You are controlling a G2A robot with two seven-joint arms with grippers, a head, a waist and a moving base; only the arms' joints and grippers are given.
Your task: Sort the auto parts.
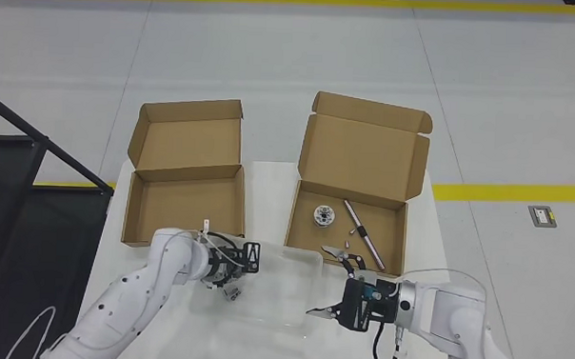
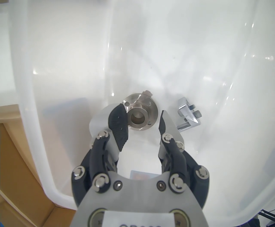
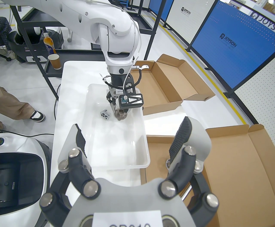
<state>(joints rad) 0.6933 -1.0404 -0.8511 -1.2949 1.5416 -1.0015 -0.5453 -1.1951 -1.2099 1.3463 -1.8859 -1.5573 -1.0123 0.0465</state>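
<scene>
— White table [image 1: 268, 184], two cardboard boxes, a clear tray in front of them. Where do we stand?

— Partway, I'd say. My right box [image 1: 386, 216] holds a round part [image 1: 324, 215], a rod [image 1: 364, 235] and a couple of small pieces. My left box [image 1: 185, 204] shows bare cardboard. Two pieces wait in the tray [image 2: 32, 107]: a metal hub [image 2: 140, 117] and a small clamp block [image 2: 189, 118] just beside it, not touching.

— And your tools?

— My left gripper [image 2: 140, 111] is down in the tray, partly open, with the hub between the fingers [image 2: 117, 120]. One pad looks right up against the collar and the other stands off, so nothing is gripped yet. My right gripper [image 3: 132, 124] hangs released too, carrying nothing, at the tray's edge next to the right box.

— Which way is that hub sitting?

— Flange down on the tray floor, collar up, as I read it. The bore stares almost straight at my wrist, tipped a touch, so its axis runs up and down and my fingers would close across it. The rod lies flat in its box, its length slanting from the far side toward my near right.

— What's left?

— Close on the collar, lift it, box it, then the clamp block. Which box each belongs in, I can't tell.
</scene>
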